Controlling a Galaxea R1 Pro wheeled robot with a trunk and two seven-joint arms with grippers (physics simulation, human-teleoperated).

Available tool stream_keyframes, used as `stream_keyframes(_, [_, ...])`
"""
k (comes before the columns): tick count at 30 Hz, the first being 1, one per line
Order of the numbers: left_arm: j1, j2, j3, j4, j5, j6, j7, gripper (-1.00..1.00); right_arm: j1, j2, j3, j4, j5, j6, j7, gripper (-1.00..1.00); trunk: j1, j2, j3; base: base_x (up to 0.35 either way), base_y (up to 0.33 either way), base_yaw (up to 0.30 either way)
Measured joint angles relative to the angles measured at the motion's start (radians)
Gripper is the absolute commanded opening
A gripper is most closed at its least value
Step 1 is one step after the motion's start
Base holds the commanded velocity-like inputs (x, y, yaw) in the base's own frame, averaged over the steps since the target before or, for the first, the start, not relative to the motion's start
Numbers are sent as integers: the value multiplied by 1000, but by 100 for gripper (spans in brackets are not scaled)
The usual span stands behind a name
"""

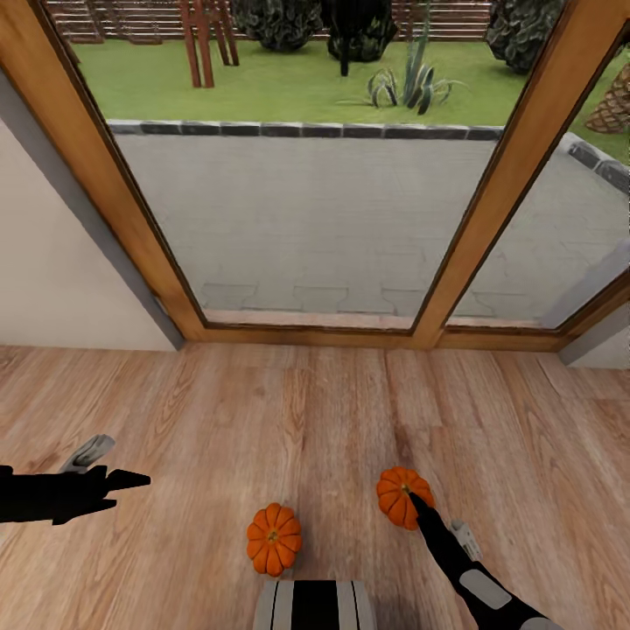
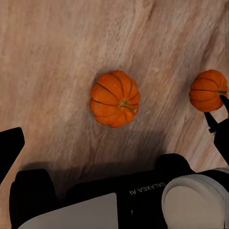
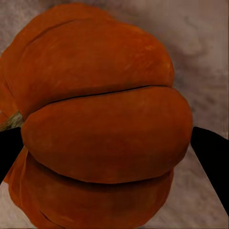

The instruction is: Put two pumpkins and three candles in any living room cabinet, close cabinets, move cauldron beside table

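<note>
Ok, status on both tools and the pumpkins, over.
Right tool open, fingers either side of the right pumpkin, not clamped. Left tool empty, off to the side. Other pumpkin on the floor, nothing in the way.

bright-orange ribbed pumpkins (image 1: 273, 539); light-brown wood-grain floor (image 1: 262, 411); black arms

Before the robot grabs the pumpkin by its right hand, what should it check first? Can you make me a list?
1. Right gripper is at the right pumpkin: ok. In the right wrist view the pumpkin sits between the two dark jaws.
2. Jaws wide enough to fit around it: ok, one shows on each side of the pumpkin.
3. Jaws already squeezing it: cannot tell.
4. Other pumpkin out of the way: ok, it sits apart on the wooden floor.
5. Left gripper out of the way: ok, it is off to the side, holding nothing.
6. Cabinet to put it in: cannot tell from here.
</note>
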Motion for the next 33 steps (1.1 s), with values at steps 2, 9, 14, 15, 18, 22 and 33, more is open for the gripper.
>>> stream_keyframes(2, [0, 0, 0, 0, 0, 0, 0, 100, -1, -1, 3, -39, 13, 9, -2, -100, -1, 0, 8, 0, 0, 0])
stream_keyframes(9, [0, 0, 0, 1, -1, 0, 1, 100, -51, 0, 21, -111, 198, 198, -8, -100, -4, 2, 35, 0, 0, 0])
stream_keyframes(14, [0, 1, 1, 2, -2, -1, 1, 100, -56, -4, 19, -188, 212, 325, -21, -100, -6, 3, 54, 0, 0, 0])
stream_keyframes(15, [0, 1, -1, 2, -2, -1, 1, 100, -56, -5, 18, -207, 211, 339, -36, -100, -7, 4, 58, 0, 0, 0])
stream_keyframes(18, [0, 1, -4, 2, -2, -1, 2, 100, -56, -7, 14, -225, 212, 345, -48, -100, -8, 4, 70, 0, 0, 0])
stream_keyframes(22, [0, 1, -1, 2, -2, -2, 2, 100, -56, -7, 13, -231, 212, 346, -49, -100, -10, 5, 85, 0, 0, 0])
stream_keyframes(33, [0, 0, 3, 11, -2, -3, 4, 100, -56, -6, 10, -232, 213, 339, -42, -100, -15, 8, 128, -159, 0, 0])
